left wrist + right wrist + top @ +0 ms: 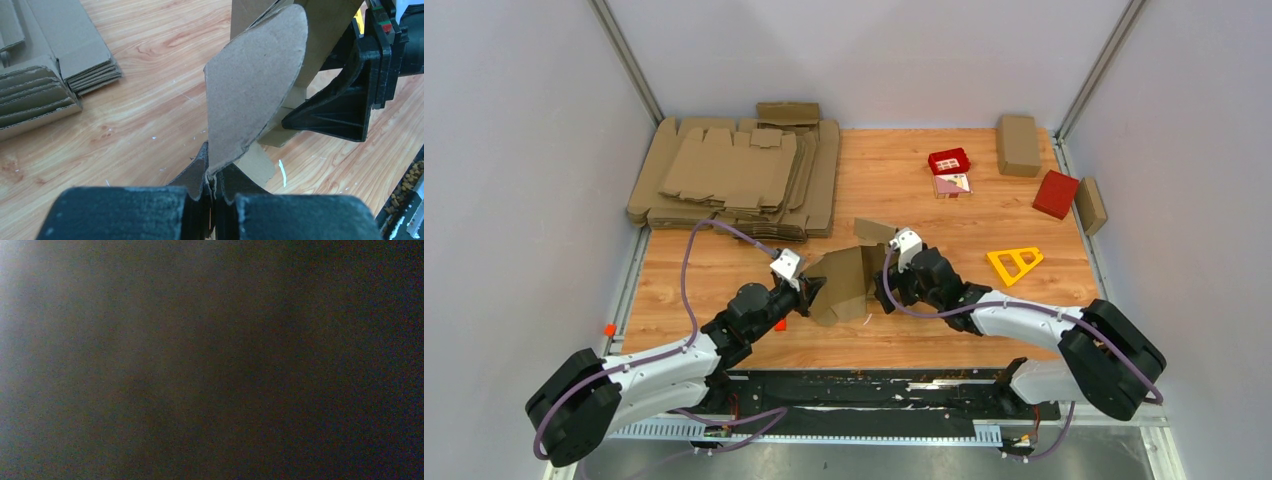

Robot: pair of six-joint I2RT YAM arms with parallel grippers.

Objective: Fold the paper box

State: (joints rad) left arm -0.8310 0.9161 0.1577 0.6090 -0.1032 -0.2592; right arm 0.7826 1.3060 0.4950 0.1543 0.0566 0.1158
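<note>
While pinched tight by the left gripper [212, 187] on a rounded flap, sits mid-table, right of the flat cardboard stack [739, 180]: the paper box [849, 280]. Light, bendy, crease-prone. Right gripper [886, 285] spread wide against its far side; best gripped near folds.

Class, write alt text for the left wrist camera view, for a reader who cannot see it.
The left pincer, shut, pinches the bottom edge of a rounded flap of the paper box, which stands upright over a wooden table. The black right pincer meets the box from the right, and a stack of flat cardboard sheets lies at upper left.
</note>
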